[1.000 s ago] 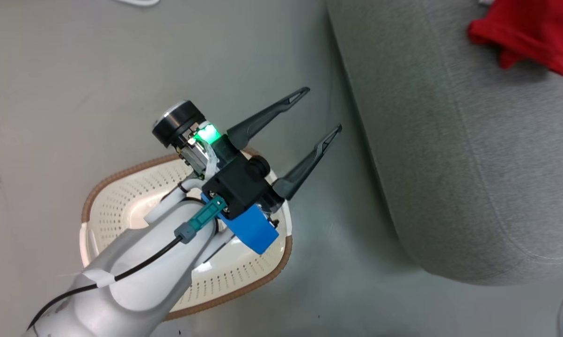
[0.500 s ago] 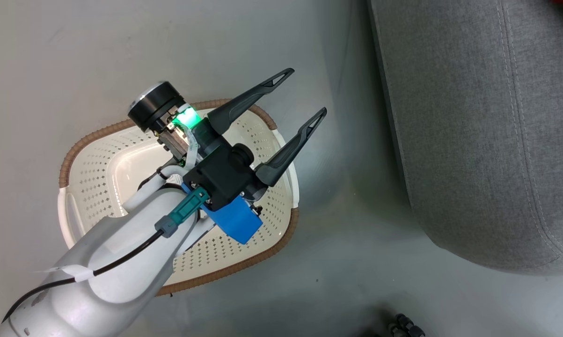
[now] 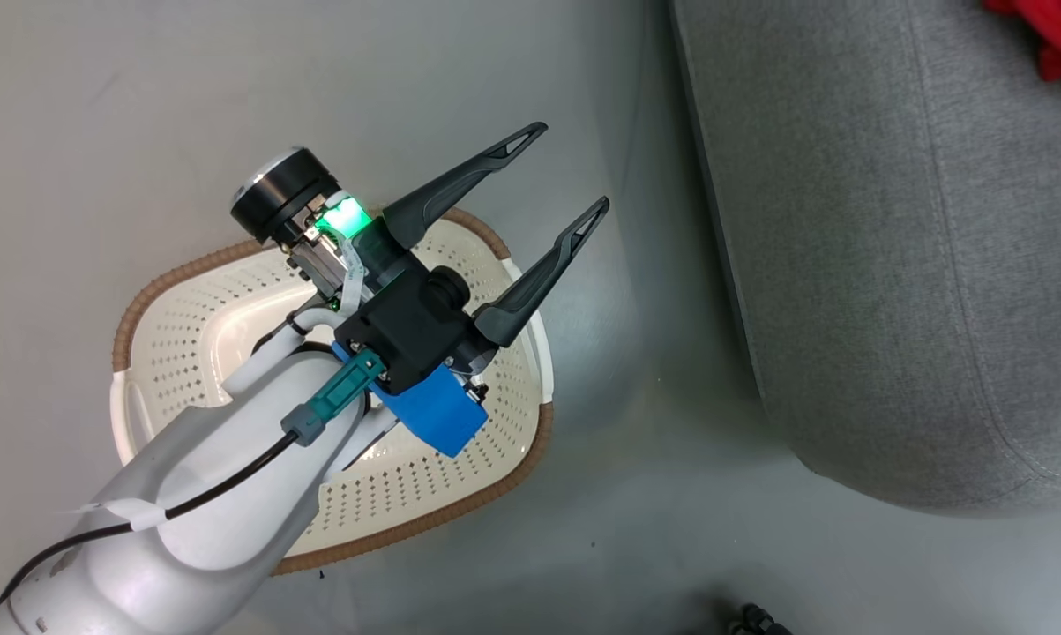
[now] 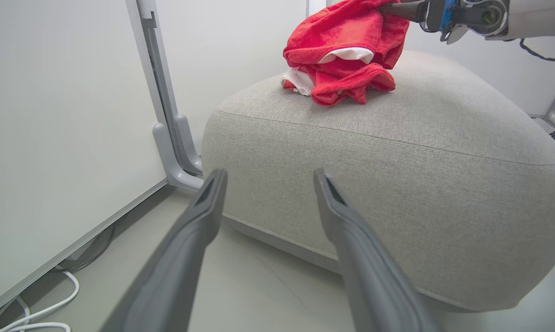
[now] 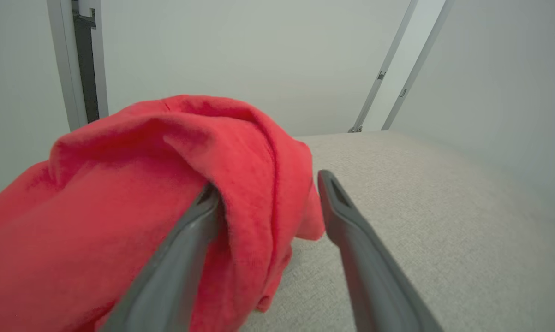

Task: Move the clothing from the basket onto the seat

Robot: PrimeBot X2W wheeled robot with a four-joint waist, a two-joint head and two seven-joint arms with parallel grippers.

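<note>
The red clothing (image 4: 346, 60) sits bunched on the seat (image 4: 397, 161) near its far edge, the right gripper (image 4: 392, 10) touching it; the left gripper (image 4: 269, 177) faces the seat's side, fingers spread.

Clothing (image 4: 346, 41): soft fleecy red cloth. Seat (image 4: 397, 152): matt woven grey fabric. Basket (image 3: 424, 498): glossy perforated plastic, woven-look rim.

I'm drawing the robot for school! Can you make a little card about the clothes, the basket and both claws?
clothing: red heap lying on the seat
seat: grey, beside the basket
basket: on the floor, no clothes in the part that shows
left gripper: open, above the basket
right gripper: open, clothing draped over one finger
</note>
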